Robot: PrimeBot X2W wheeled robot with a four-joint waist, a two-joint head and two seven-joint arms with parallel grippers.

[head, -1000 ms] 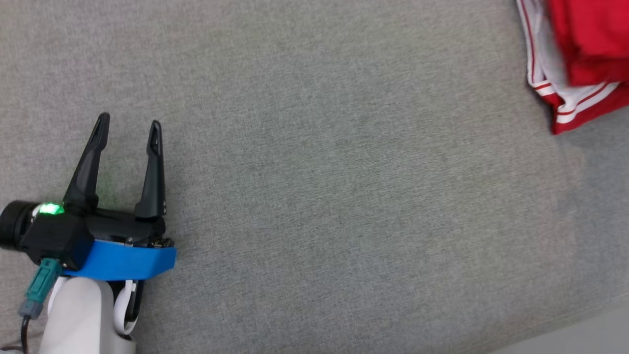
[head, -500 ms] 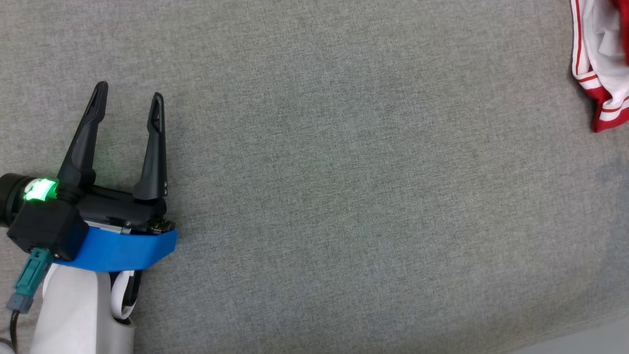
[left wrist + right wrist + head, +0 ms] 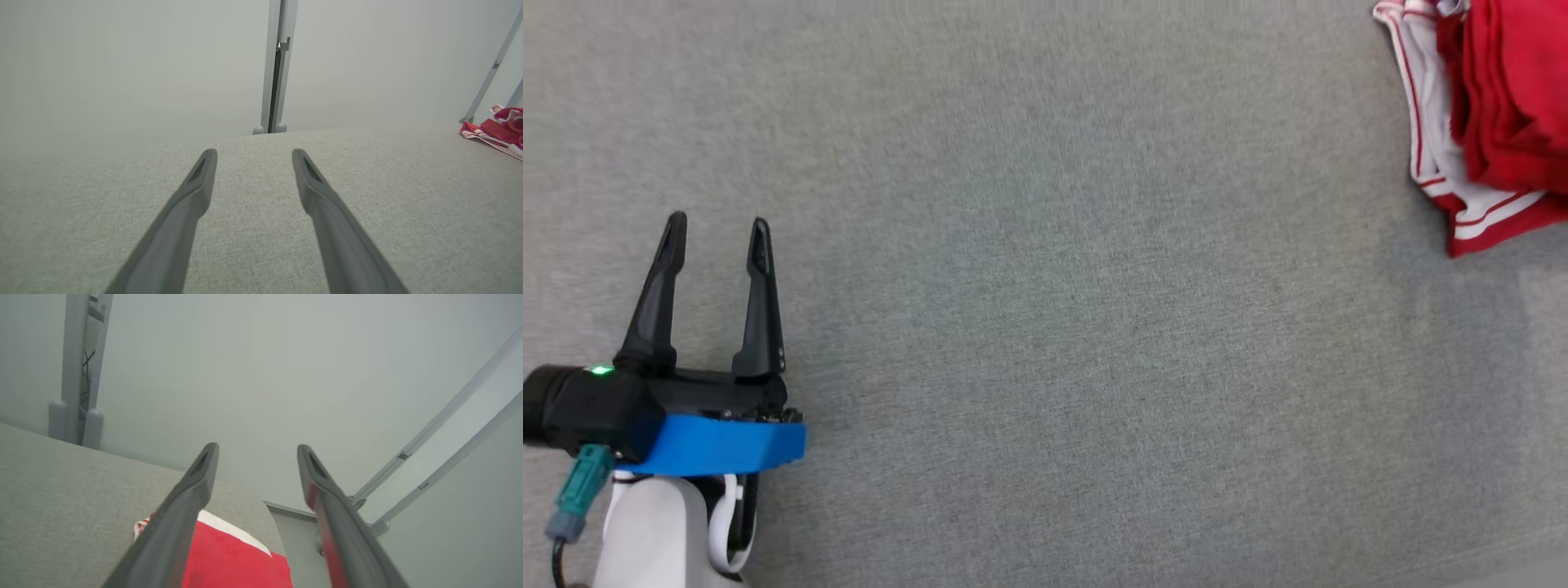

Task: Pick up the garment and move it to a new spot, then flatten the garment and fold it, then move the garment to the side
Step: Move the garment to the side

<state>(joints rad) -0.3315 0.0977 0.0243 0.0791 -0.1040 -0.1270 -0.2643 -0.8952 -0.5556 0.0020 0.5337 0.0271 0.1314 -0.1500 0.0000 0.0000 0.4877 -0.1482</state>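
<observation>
Red garment (image 3: 1503, 106) at upper right of grey surface (image 3: 1094, 327), left tool (image 3: 717, 222) released at lower left, right tool (image 3: 257, 448) released over it

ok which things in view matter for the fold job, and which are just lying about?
Job:
- garment, red with white trim, bunched at the right edge
- grey surface it lies on

Lying about:
- upright post behind the surface
- slanted struts beyond its end
</observation>
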